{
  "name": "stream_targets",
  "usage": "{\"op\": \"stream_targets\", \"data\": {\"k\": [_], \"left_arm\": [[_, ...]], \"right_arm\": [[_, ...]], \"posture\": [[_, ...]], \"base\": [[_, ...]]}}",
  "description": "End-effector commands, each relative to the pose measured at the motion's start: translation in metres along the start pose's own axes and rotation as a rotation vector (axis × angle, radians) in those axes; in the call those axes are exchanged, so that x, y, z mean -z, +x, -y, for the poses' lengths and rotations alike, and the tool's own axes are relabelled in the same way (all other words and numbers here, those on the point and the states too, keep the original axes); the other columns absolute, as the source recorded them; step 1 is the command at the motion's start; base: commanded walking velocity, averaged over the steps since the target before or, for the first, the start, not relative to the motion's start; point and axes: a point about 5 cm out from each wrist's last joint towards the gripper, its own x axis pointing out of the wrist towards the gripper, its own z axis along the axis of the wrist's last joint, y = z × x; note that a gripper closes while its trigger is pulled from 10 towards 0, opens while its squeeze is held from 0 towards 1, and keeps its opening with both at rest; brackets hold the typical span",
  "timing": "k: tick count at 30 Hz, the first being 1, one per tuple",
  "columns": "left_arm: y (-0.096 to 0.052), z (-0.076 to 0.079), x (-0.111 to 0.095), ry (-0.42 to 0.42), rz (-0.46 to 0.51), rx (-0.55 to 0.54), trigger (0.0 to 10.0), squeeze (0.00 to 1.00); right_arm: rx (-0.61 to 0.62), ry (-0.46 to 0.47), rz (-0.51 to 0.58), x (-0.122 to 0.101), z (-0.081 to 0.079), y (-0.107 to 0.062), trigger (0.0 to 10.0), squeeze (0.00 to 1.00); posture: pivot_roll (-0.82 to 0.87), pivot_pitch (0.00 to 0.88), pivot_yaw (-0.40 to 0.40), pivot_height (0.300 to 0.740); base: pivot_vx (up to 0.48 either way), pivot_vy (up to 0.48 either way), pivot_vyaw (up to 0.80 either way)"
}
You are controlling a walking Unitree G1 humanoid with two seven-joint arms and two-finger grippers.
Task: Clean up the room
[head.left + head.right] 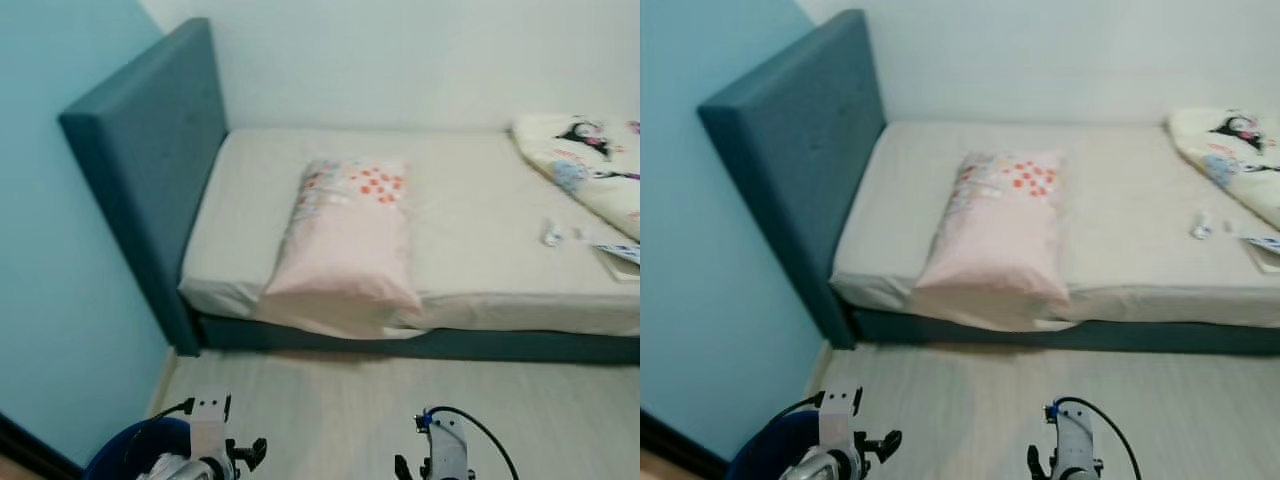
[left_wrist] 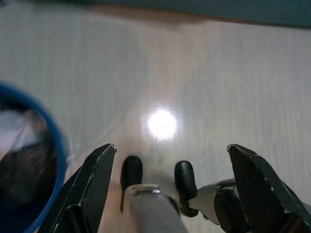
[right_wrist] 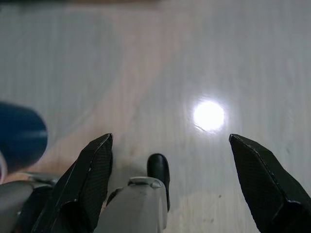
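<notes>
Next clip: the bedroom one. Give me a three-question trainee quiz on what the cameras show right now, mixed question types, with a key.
1. True or false: the pink pillow lies flat in the middle of the bed, clear of every edge.
2. Multiple choice: the blue bin stands (A) on the bed, (B) on the floor by the robot's left arm, (C) beside the folded blanket.
3. Short answer: how do the fingers of the left hand and the right hand stand, and do they hold anything?

Key
1. False: its near end hangs over the front edge of the bed.
2. B.
3. Both spread open over the floor, holding nothing.
</notes>
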Motion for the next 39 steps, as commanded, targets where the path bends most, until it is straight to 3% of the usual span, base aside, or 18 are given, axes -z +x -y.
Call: {"op": "stream_targets", "data": {"k": [1,11,39], "left_arm": [[0.0,0.0011,0.0017,0.005,-0.008,-0.001,10.0,0.0],[0.0001,-0.0003,-0.0005,0.021,0.001,-0.009,10.0,0.0],[0.0005,0.002,-0.0018,0.022,0.012,0.014,10.0,0.0]], "right_arm": [[0.01,0.026,-0.017,0.0062,0.0016,-0.0015,10.0,0.0],[0.006,0.03,-0.01,0.0036,-0.0005,-0.0007,10.0,0.0],[-0.002,0.03,-0.003,0.0029,-0.0018,-0.0006,10.0,0.0]], "posture": [[-0.03,0.084,-0.013,0.74],[-0.03,0.082,-0.012,0.74],[-0.03,0.086,-0.011,0.74]], "base": [[0.0,0.0,0.0],[0.0,0.0,0.0],[0.332,0.0,0.0]]}}
